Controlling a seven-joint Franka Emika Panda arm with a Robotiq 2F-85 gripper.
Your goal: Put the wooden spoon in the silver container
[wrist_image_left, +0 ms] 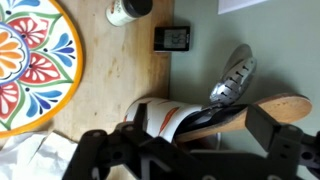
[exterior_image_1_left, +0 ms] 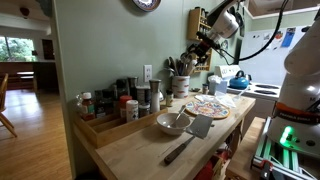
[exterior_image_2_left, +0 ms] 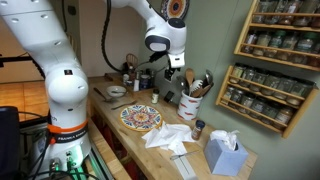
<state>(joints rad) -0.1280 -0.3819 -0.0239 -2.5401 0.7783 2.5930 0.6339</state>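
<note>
The silver container (wrist_image_left: 165, 118) is a shiny cylinder with pale and orange reflections, standing at the wall on the wooden counter; it shows in both exterior views (exterior_image_1_left: 180, 88) (exterior_image_2_left: 190, 106). The wooden spoon (wrist_image_left: 285, 103) leans out of it, bowl end up, beside a slotted metal spoon (wrist_image_left: 232, 75). My gripper (wrist_image_left: 185, 140) hovers just above the container (exterior_image_1_left: 197, 52) (exterior_image_2_left: 170, 78). Its fingers are spread wide and grip nothing. The right finger overlaps the wooden spoon in the wrist view.
A colourful patterned plate (exterior_image_1_left: 208, 107) (exterior_image_2_left: 140, 118) lies next to the container. A pale bowl (exterior_image_1_left: 172, 123), a spatula (exterior_image_1_left: 192, 135) and spice jars (exterior_image_1_left: 115, 100) stand further along. A tissue box (exterior_image_2_left: 226, 155) and wall spice racks (exterior_image_2_left: 270, 85) are nearby.
</note>
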